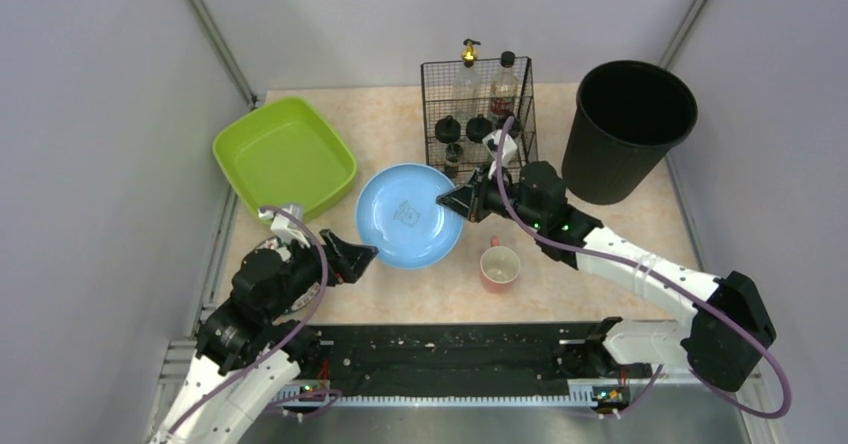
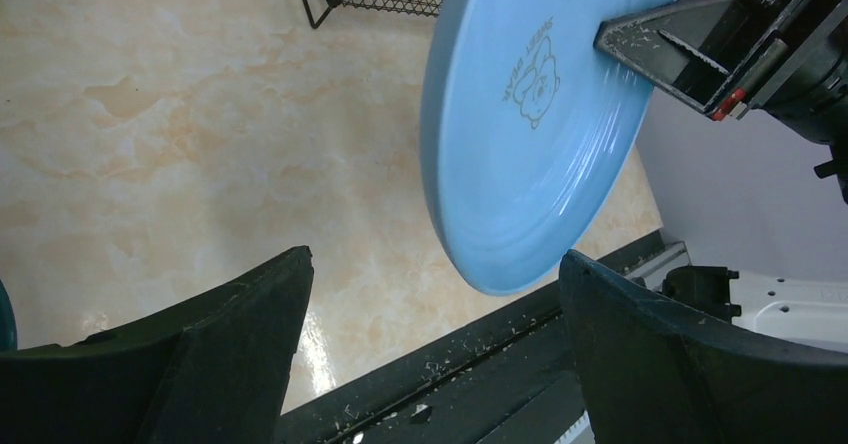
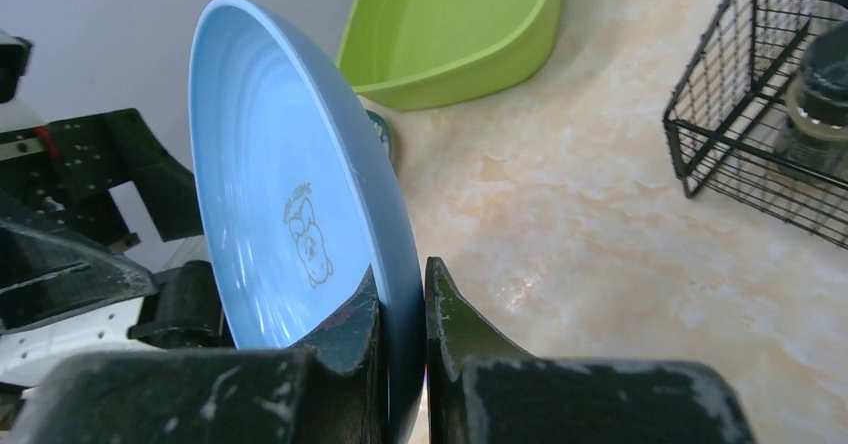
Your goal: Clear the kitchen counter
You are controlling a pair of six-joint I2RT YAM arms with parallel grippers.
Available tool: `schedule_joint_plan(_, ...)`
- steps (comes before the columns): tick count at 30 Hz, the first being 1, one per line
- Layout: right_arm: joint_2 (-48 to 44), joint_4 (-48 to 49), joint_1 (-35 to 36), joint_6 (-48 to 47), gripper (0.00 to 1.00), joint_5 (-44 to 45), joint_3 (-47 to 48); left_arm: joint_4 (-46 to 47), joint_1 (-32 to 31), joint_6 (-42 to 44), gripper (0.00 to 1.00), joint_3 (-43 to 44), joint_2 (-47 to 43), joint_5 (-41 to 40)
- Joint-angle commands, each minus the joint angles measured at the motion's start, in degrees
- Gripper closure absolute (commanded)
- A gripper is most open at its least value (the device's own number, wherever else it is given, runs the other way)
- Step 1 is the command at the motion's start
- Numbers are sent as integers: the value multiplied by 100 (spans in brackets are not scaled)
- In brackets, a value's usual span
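A light blue plate [image 1: 410, 214] with a small cartoon print is held by its right rim, with my right gripper [image 1: 447, 202] shut on it. In the right wrist view the rim [image 3: 400, 264] sits pinched between both fingers [image 3: 445, 314]. The plate [image 2: 540, 114] hangs tilted above the beige stone-look kitchen counter [image 1: 390, 124]. My left gripper [image 1: 368, 256] stands wide open just off the plate's near-left edge, apart from it, with nothing between its fingers [image 2: 240, 324].
A lime-green tub [image 1: 284, 156] sits at the back left. A black wire basket [image 1: 478, 114] of bottles stands behind the plate, a tall black bin [image 1: 628, 129] at the back right. A pink mug [image 1: 499, 266] stands near the black rail [image 1: 450, 359].
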Motion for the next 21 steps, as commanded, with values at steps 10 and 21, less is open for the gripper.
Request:
schedule_joint_plan(10, -15, 947, 393, 517, 100, -603, -155, 842, -16, -305, 18, -131, 175, 244)
schedule_joint_plan(21, -110, 882, 421, 410, 100, -535, -280, 1091, -15, -407, 69, -193, 325, 252)
